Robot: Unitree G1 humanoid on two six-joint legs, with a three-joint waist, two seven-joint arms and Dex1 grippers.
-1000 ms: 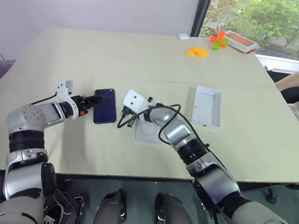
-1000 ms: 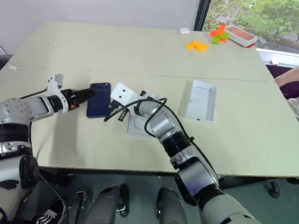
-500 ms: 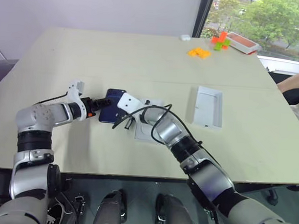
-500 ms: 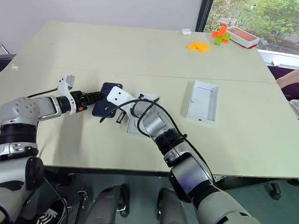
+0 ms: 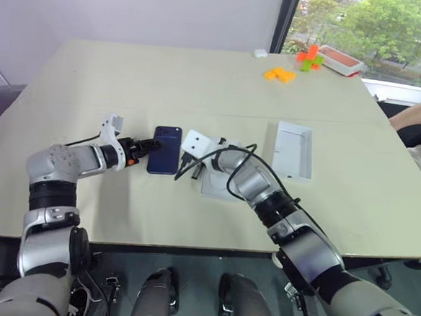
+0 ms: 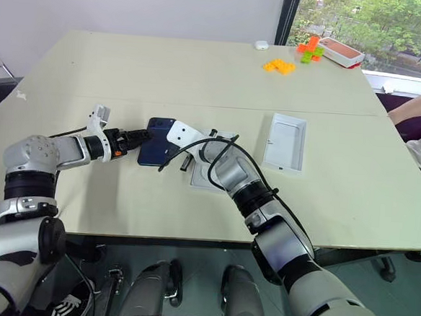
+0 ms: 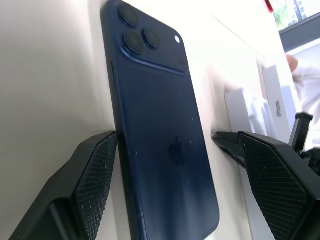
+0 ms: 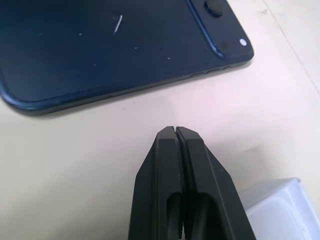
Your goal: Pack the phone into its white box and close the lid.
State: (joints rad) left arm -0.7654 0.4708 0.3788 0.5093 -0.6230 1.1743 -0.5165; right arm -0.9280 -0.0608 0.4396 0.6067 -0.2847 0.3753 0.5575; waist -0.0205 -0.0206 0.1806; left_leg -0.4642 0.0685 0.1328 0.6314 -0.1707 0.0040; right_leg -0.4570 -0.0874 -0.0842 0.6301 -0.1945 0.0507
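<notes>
Lying face down on the surface [image 5: 94, 70], the phone [image 5: 165, 150] sits between the two grippers. The left gripper [image 7: 170, 150] is at the middle of the phone's left side with jaws wide, one finger [image 7: 95, 170] against its edge. The right gripper [image 8: 178, 131], jaws pressed together, hovers beside the phone. The white box [image 5: 216, 181] lies just beside it; the lid [image 5: 293, 150] lies further right.

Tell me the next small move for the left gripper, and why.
Probably keep the left gripper open and push the phone further right, toward the box: its open fingers are at the phone's left long edge, one touching, the other apart, while it lies flat on the table.
</notes>
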